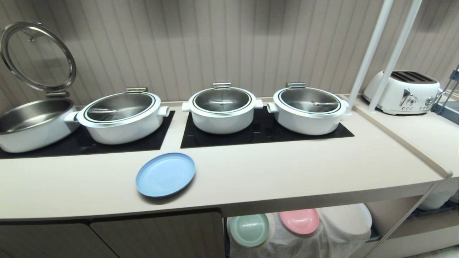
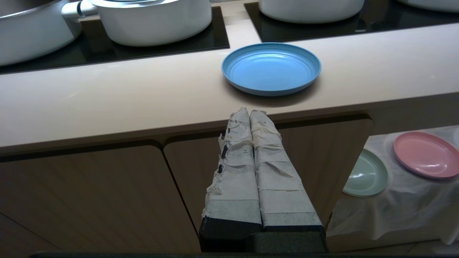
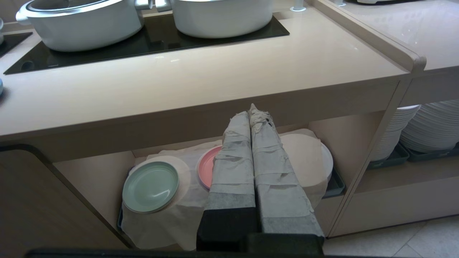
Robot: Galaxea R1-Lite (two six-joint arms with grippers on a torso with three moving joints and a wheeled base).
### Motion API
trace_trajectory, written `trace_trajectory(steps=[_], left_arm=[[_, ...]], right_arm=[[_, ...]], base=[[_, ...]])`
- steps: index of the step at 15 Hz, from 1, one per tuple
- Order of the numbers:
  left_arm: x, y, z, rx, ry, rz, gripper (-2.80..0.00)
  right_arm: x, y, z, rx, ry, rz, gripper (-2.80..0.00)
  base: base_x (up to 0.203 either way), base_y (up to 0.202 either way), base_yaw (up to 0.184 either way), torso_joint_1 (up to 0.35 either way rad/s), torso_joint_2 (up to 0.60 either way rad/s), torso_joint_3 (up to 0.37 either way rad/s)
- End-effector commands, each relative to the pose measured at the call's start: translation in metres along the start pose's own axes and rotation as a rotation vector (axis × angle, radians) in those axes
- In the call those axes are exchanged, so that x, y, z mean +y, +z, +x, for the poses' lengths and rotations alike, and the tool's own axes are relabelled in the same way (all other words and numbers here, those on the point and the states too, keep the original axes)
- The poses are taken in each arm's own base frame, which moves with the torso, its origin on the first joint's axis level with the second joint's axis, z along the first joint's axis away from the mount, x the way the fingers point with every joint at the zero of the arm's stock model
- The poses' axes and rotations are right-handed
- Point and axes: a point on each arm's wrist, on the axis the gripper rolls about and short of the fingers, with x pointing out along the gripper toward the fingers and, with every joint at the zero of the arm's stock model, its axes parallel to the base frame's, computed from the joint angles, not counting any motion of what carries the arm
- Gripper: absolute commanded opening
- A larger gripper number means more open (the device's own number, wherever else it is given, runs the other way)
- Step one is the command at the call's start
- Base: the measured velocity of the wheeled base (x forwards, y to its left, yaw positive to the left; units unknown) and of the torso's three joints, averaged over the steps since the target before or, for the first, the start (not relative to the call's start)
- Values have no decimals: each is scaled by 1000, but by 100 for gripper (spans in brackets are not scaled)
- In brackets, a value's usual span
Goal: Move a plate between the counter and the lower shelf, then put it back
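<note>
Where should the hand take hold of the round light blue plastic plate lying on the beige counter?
Probably the raised rim nearest the counter's front edge, approached from the front: the round light blue plastic plate lies flat, upright, with white pots behind it.

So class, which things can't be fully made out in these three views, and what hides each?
- Pink plate: right wrist view, half behind the right gripper.
- Plate stacks under the white cloth: covered.
- Blue plate: cut off by the right wrist view's edge.
- Both arms: outside the head view.

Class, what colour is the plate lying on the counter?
Light blue. The plate shows best in the left wrist view, flat on the beige counter.
</note>
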Motion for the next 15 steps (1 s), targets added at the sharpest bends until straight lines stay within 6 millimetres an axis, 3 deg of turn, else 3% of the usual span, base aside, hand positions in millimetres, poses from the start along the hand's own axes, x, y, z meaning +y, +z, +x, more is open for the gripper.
trace_trajectory(steps=[1, 15], left_arm=[[0, 0, 0, 2, 0, 0, -280], [0, 0, 0, 2, 0, -1, -280]], right_arm=[[0, 0, 0, -1, -1, 0, -280], [0, 0, 0, -1, -1, 0, -280]], base=[[0, 0, 0, 0, 0, 0], [0, 0, 0, 0, 0, 0]])
